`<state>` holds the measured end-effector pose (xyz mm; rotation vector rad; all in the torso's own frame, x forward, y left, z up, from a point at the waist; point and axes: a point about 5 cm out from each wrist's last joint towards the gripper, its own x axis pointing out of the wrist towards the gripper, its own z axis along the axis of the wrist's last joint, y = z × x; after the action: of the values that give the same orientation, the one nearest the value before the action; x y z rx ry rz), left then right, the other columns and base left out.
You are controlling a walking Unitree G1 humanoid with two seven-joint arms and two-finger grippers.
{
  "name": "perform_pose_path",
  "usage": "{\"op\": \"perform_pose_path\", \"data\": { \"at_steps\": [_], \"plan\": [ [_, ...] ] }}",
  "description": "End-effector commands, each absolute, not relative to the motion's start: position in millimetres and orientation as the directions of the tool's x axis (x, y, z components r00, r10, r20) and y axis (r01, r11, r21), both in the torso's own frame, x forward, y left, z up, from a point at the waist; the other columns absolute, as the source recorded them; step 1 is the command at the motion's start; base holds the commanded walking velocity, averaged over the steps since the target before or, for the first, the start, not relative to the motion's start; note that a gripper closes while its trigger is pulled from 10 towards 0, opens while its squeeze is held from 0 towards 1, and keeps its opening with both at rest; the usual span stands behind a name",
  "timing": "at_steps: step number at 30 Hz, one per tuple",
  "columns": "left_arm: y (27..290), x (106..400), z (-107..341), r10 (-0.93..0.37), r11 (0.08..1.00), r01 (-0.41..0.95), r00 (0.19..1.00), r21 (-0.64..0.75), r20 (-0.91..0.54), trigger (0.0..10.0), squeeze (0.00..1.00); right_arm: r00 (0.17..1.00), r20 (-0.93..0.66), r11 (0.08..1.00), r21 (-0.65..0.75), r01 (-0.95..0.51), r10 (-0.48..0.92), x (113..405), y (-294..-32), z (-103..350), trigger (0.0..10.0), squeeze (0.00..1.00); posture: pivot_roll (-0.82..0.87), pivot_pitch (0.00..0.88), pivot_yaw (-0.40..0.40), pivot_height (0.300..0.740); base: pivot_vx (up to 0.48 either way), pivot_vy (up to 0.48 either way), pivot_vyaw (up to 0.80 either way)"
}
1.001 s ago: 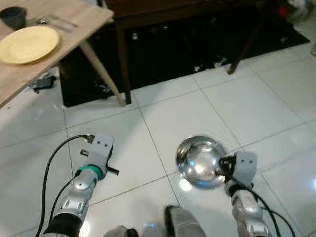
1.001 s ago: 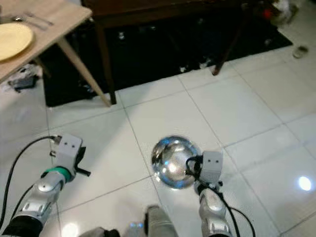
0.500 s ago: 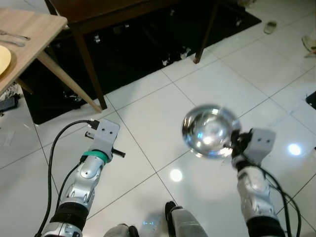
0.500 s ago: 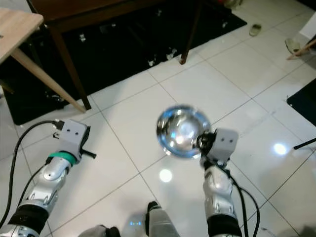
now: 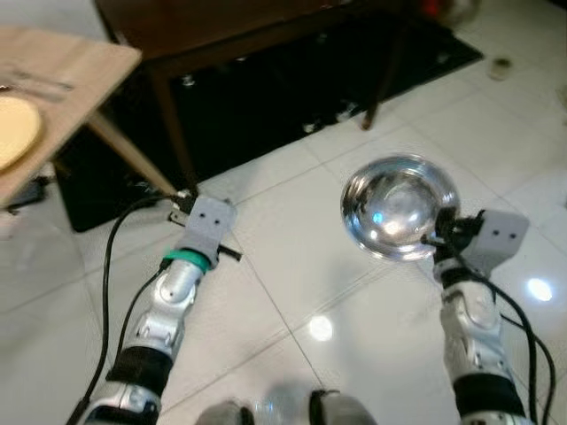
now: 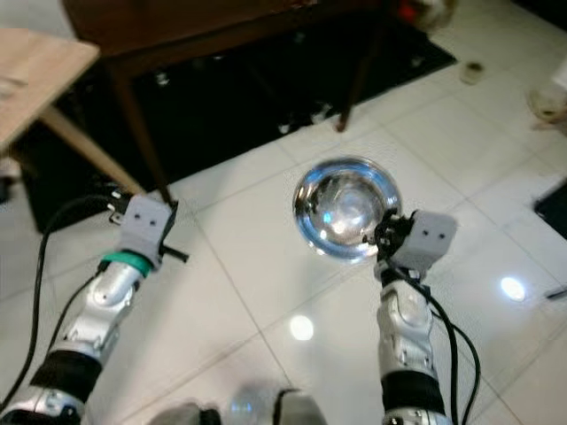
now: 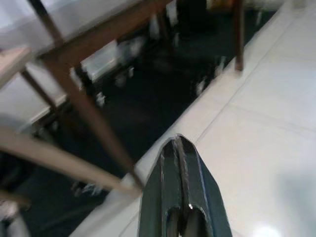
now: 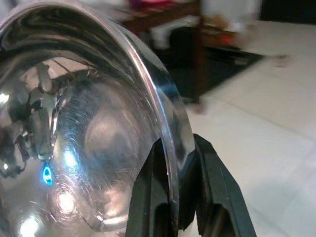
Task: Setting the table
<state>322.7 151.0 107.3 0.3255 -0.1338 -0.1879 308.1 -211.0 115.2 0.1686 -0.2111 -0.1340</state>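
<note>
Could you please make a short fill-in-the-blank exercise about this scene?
1. The right claw grips the steel bowl by its ____.
2. The left claw is shut and holds ____.
3. The yellow plate lies on the ____ table.
4. The floor is covered with white ____.

Missing words: rim; nothing; wooden; tiles

Silver arms, black cables, green left wrist band [image 5: 186, 259].

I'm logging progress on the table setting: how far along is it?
Done: a yellow plate lies on the wooden table. In hand: the right gripper pinches the rim of a steel bowl over the floor. Left: carrying the bowl to the table.
</note>
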Motion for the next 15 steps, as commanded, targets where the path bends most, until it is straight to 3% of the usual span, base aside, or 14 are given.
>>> {"op": "perform_pose_path", "data": {
  "at_steps": [1, 15],
  "plan": [
    [143.5, 320.8, 104.6, -0.226, 0.926, 0.184, 0.970, 0.329, 0.094, 10.0, 0.00, 0.959, 0.206, 0.967, 0.200, 0.155, -0.197, 304.5, -223.8, 117.5, 10.0, 0.00, -0.11, 0.123, 0.083, 0.740, 0.382, 0.000, 0.00],
    [127.3, 322.2, 124.5, -0.295, 0.906, 0.217, 0.939, 0.363, 0.176, 10.0, 0.00, 0.942, 0.267, 0.960, 0.245, 0.136, -0.201, 310.1, -221.9, 137.2, 10.0, 0.00, -0.10, 0.127, 0.085, 0.740, 0.362, 0.000, 0.00]
  ]
}}
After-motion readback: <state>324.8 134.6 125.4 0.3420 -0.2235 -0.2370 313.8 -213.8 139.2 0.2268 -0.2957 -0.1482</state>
